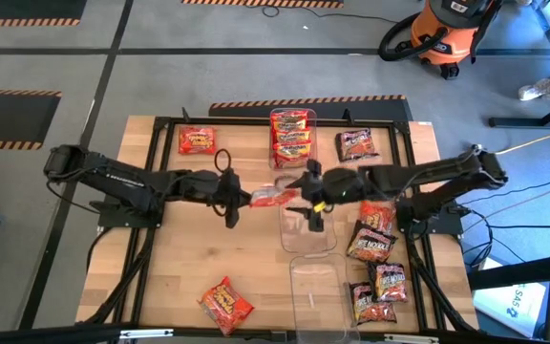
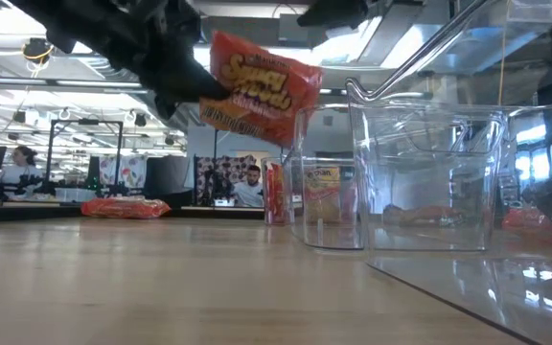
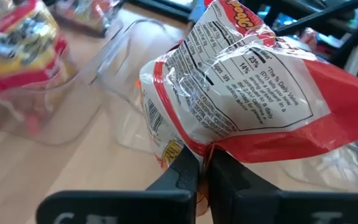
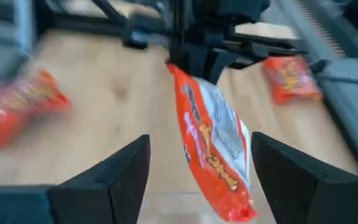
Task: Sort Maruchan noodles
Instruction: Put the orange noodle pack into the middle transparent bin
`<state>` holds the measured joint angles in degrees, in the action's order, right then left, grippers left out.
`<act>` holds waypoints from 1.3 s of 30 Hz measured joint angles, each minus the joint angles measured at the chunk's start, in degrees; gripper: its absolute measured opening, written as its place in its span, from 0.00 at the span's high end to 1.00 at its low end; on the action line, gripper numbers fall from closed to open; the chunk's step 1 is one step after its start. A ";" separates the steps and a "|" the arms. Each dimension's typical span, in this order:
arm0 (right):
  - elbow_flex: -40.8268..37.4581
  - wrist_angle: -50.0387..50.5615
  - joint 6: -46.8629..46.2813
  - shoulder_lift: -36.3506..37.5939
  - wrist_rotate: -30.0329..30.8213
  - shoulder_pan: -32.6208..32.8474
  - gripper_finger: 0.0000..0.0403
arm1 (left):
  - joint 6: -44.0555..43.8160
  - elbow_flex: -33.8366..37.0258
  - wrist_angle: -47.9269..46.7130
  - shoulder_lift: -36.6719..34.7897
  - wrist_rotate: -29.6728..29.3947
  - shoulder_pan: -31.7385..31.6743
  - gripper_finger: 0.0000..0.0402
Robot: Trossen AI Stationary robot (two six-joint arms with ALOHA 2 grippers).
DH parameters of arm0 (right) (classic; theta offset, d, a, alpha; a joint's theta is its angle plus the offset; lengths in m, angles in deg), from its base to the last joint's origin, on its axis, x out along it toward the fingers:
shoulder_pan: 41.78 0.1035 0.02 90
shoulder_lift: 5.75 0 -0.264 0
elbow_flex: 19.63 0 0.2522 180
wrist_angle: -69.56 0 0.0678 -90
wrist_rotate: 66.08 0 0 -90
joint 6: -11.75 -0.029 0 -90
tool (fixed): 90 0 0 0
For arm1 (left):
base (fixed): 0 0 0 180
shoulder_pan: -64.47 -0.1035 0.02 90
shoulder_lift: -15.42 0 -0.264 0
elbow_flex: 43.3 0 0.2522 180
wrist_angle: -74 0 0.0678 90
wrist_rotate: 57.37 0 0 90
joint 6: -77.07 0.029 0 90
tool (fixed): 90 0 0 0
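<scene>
Maruchan noodles packet (image 3: 241, 106) hangs pinched in your left gripper (image 3: 201, 177) jaws, between the right gripper's (image 4: 197, 180) spread jaws; beyond, a clear bin (image 1: 292, 143) holds stacked red-yellow packets (image 1: 291, 131); "Daily Value" readable.

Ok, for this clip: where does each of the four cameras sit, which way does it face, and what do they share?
High: above the wooden table, looking straight down; both dark arms meet at centre.
Low: at tabletop height, looking level past clear plastic bins into the room; left arm enters from above.
Left wrist: behind the left gripper, shut on a crinkly orange-red noodle packet.
Right wrist: behind the open right gripper, facing the left arm.
Shared: all four show that held packet.
</scene>
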<state>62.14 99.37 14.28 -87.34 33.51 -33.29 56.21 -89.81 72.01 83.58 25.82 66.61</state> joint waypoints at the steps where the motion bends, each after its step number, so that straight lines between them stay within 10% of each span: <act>1: -0.02 -0.61 1.16 -0.93 2.80 0.84 0.36 | -0.40 0.00 0.09 0.00 0.00 -0.19 0.99; 27: 22.19 20.70 3.36 -24.54 5.04 -2.09 0.37 | -0.34 -0.02 0.64 0.00 1.95 1.62 0.98; 39: 22.13 20.83 4.04 -24.48 1.19 -2.15 0.87 | 2.01 -0.02 -0.26 0.00 1.57 2.82 0.78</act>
<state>84.27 120.20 18.32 -111.82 34.70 -35.43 58.22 -89.83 71.76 83.58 27.40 69.43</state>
